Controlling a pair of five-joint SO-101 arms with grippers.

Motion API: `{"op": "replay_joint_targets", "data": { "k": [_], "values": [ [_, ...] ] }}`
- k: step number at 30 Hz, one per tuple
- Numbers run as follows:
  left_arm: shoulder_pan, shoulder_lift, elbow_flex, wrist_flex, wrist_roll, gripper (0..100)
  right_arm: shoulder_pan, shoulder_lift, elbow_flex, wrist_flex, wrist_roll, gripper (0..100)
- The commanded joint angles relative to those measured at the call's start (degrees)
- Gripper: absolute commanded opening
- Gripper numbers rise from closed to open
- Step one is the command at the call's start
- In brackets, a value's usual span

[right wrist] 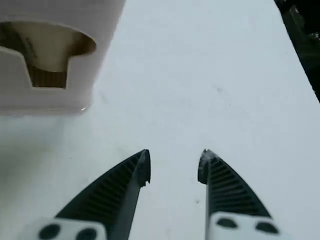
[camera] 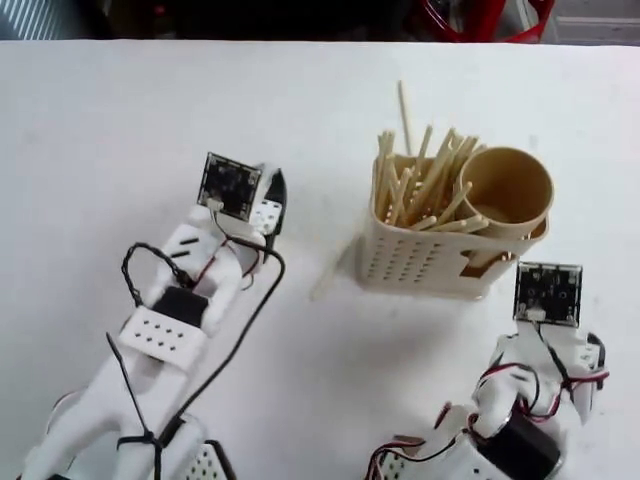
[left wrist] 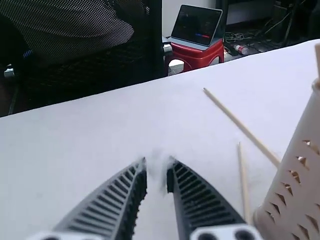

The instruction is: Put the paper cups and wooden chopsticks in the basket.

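The cream perforated basket (camera: 425, 262) stands right of the table's middle. It holds a bundle of wooden chopsticks (camera: 420, 185) and a tan paper cup (camera: 505, 190). A loose chopstick (camera: 404, 115) lies on the table behind the basket, and another loose chopstick (camera: 333, 272) lies at its left side. The left wrist view shows both loose chopsticks (left wrist: 240, 125) (left wrist: 243, 182) beside the basket wall (left wrist: 295, 200). My left gripper (left wrist: 156, 175) is nearly shut and empty, left of the basket. My right gripper (right wrist: 174, 167) is open and empty, near the basket's front right corner (right wrist: 60, 95).
The table (camera: 120, 130) is white. A dark mesh chair (left wrist: 75, 45) and a red stool (left wrist: 197, 52) with a tablet on it stand beyond the far edge. Cables run along the left arm (camera: 160, 330).
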Motion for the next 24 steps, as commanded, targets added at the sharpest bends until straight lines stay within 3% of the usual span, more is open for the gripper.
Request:
{"op": "replay_joint_targets", "data": {
  "k": [1,6,10,14,19,24],
  "values": [
    [-0.31,-1.89,-0.44,-1.58,0.44,9,-3.56,17.27,-14.07,2.51,0.0,17.0],
    [-0.31,-1.89,-0.44,-1.67,0.18,9,-5.05,41.01,-37.01,6.11,-5.36,17.0],
    [-0.31,-1.89,-0.44,-1.67,0.18,9,-5.14,59.47,-62.77,14.73,-9.14,17.6],
    [-0.31,-1.89,-0.44,-1.67,0.18,9,-6.02,75.91,-84.66,17.98,-16.09,24.1],
    [-0.31,-1.89,-0.53,-1.67,0.09,9,-10.95,86.2,-93.54,17.89,-21.36,25.2],
    [-0.31,-1.89,-0.53,-1.67,0.09,9,-18.33,87.08,-95.3,17.8,-23.74,25.2]
  ]
}}
